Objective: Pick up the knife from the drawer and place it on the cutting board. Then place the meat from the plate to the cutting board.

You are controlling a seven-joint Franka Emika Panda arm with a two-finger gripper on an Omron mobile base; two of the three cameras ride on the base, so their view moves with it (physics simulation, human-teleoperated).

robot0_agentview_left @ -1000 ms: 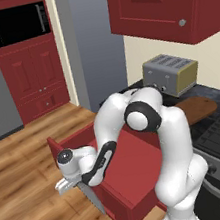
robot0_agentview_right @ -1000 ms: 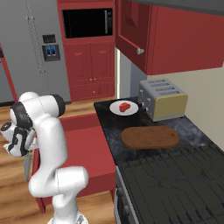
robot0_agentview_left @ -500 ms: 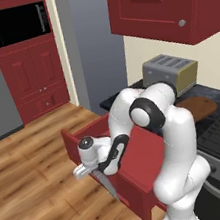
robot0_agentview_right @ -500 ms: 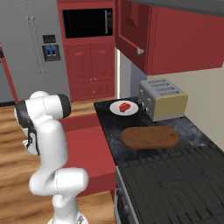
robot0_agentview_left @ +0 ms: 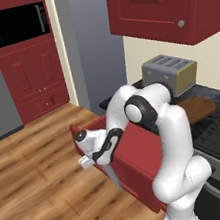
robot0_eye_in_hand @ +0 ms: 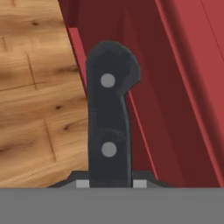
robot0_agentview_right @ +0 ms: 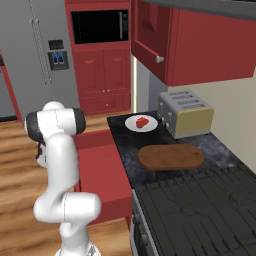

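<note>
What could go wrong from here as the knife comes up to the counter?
1. The slim black-handled knife hangs blade-down from the shut jaws beside the open dark-red drawer; the blade could catch its front panel.
2. The oblong brown wooden cutting board lies near the cream toaster, so a wide swing could strike that.

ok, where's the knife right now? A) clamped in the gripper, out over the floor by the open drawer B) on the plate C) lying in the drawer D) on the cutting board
A: the gripper is shut on the knife, its black handle between the fingertips in the hand view and its blade hanging down in front of the open drawer; the cutting board is bare.
</note>
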